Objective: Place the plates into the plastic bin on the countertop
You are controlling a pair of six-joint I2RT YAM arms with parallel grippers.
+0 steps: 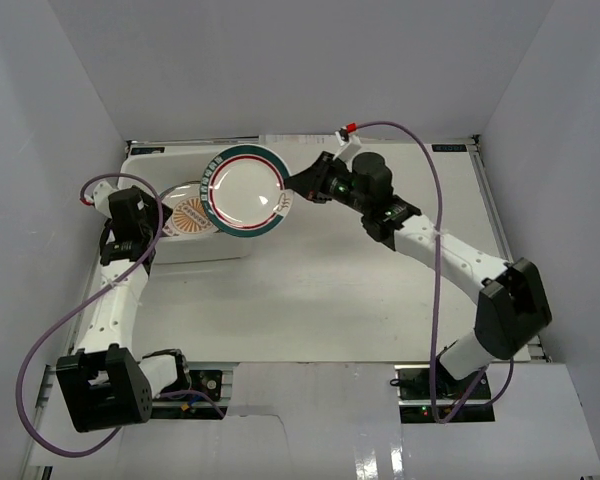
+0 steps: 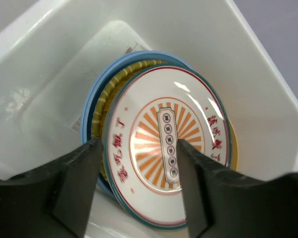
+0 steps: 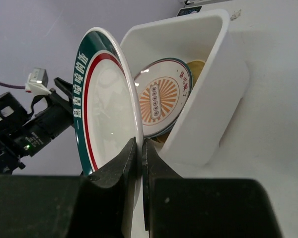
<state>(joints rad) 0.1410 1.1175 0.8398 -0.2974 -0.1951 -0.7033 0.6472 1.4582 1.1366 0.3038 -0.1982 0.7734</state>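
Far-left countertop [image 1: 360,300] corner: plastic bin [image 1: 195,250]; right gripper [image 3: 140,146] clamped on green-ringed plate [image 3: 104,109] rim (over bin's right end); left gripper [image 2: 139,148] apart, over sunburst plate [image 2: 188,99].

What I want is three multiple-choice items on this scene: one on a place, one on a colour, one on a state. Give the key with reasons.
1. Where is the green-ringed plate?
A. on a shelf
B. in the air, pinched by the right gripper
C. on the floor

2. What colour are the rays on the top plate in the plastic bin?
A. orange
B. purple
C. black

3. How does the left gripper stand?
A. shut on a cup
B. open above the top plate
C. shut on nothing

Key: 1 B, its rim sits between the shut fingers. 2 A, orange rays fan round its middle. 3 B, its fingers stand apart over the plate.
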